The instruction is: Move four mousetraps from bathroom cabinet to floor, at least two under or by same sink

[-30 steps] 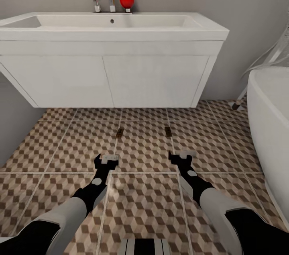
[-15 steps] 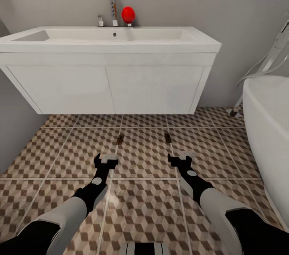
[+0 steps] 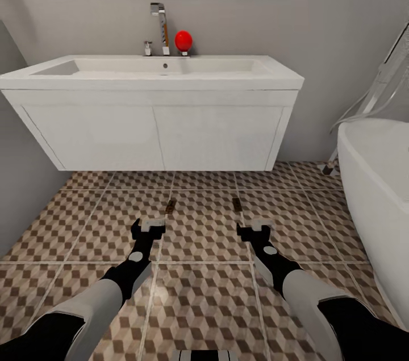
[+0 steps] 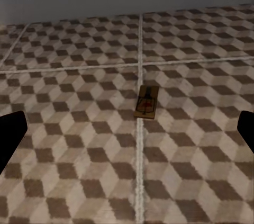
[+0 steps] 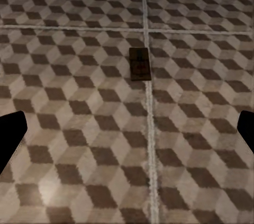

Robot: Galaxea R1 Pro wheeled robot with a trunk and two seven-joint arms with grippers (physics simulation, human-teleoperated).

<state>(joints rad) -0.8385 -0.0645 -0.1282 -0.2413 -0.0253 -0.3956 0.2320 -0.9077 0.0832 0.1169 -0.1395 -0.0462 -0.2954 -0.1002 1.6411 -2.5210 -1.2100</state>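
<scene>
Left gripper [image 3: 149,227]: low over the bathroom floor [image 3: 204,298], fingers spread wide, nothing between them.
Right gripper [image 3: 255,230]: same height, same pose – fingers wide apart and empty.
Left mousetrap [image 3: 170,207]: flat on the tiles just past the left gripper, lying along a grout line; in the left wrist view [image 4: 146,102] it sits free of the fingers.
Right mousetrap [image 3: 237,204]: flat on the tiles just past the right gripper, beside a grout line; well clear of the fingers.
Why there: both traps lie near the front edge of the vanity, close to the sink [image 3: 153,71] – likely set down to meet the next-to-sink condition.
Bathtub [image 3: 375,190]: white, to the right, apart from both traps.
Tap [image 3: 162,28]: chrome, at the back of the basin, red ball [image 3: 183,41] beside it.
Task standing: two traps placed by my reckoning; two more to fetch.
</scene>
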